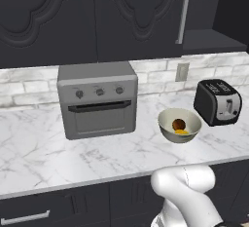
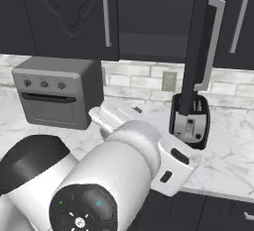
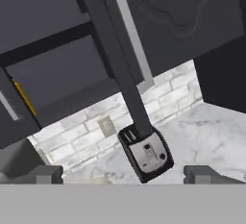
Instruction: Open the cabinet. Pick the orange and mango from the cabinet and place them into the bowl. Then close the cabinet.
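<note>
Flat even rendered light, soft faint shadows, no glare, slightly blurry low-resolution edges, dark cabinetry

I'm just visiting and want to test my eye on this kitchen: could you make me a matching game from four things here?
Things:
1. orange
2. toaster
3. toaster oven
4. cabinet

Descriptions:
A. grey, three knobs
B. lying in the cream bowl
C. black, right of the bowl
D. one door standing open

Pairs: 1-B, 2-C, 3-A, 4-D
</note>
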Robot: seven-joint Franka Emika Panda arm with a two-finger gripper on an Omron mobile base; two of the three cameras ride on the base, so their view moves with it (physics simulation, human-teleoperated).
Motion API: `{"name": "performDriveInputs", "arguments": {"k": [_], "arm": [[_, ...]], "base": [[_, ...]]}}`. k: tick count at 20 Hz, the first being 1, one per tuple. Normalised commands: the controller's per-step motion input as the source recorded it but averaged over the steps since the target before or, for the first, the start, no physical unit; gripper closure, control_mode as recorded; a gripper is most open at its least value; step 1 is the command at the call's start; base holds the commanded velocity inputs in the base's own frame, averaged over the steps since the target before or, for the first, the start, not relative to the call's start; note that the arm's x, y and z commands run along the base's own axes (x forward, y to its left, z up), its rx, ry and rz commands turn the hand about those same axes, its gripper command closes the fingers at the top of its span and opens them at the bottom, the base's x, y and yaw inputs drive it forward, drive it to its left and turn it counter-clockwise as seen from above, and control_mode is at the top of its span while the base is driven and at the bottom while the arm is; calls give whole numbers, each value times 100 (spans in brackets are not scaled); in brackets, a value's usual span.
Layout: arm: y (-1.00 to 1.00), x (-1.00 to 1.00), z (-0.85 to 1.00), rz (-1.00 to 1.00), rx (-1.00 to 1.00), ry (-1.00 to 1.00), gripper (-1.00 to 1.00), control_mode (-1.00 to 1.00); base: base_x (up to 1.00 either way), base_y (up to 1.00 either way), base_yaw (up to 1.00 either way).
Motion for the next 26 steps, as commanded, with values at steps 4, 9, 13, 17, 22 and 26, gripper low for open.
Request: {"name": "performDriveInputs", "arguments": {"k": [4,9,13,17,22,26], "arm": [[-21,18,1,27,-2,-38,-100,-100],[-39,31,-9,24,0,-13,-100,-100],[-32,39,-3,20,0,-3,-100,-100],[-17,40,0,18,0,2,-100,-100],[-9,13,1,13,0,1,-100,-100],[-3,9,0,1,0,0,-100,-100]], "base": [[0,0,0],[0,0,0],[0,0,0],[0,0,0],[0,0,0],[0,0,0]]}}
